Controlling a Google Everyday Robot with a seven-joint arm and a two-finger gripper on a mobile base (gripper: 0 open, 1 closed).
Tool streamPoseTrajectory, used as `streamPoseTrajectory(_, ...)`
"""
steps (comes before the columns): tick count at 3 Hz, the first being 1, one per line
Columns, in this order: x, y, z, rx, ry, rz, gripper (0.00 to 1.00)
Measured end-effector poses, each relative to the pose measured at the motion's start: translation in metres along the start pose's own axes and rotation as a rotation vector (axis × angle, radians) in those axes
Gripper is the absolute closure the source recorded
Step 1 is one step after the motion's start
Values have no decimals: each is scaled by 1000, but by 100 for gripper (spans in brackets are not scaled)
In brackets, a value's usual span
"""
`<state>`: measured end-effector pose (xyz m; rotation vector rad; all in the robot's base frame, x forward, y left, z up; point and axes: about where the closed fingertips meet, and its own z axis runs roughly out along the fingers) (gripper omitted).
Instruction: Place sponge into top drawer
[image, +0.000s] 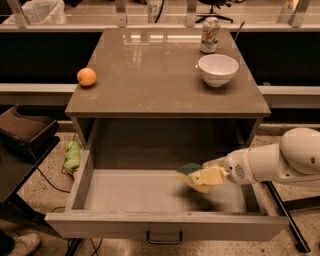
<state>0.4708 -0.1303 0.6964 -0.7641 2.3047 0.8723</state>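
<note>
sponge over the open drawer

the gripper (201, 178) reaches in from the right, letting go of the sponge (188, 169), green side up, just above the floor of the top drawer (165, 226), right of centre. the drawer stands wide open. on the tabletop, a white bowl (218, 69) and an orange (86, 76) sit well apart.

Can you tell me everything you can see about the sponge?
The sponge is small, yellow below with a dark green scrubby layer on top, and looks soft. The gripper is letting go of it, tilted a little, inside the open top drawer, toward the right side. It seems to be just above the drawer's floor.
</note>
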Motion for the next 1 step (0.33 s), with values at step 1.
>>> streamPoseTrajectory(1,0,1,1,-2,1,-2,0)
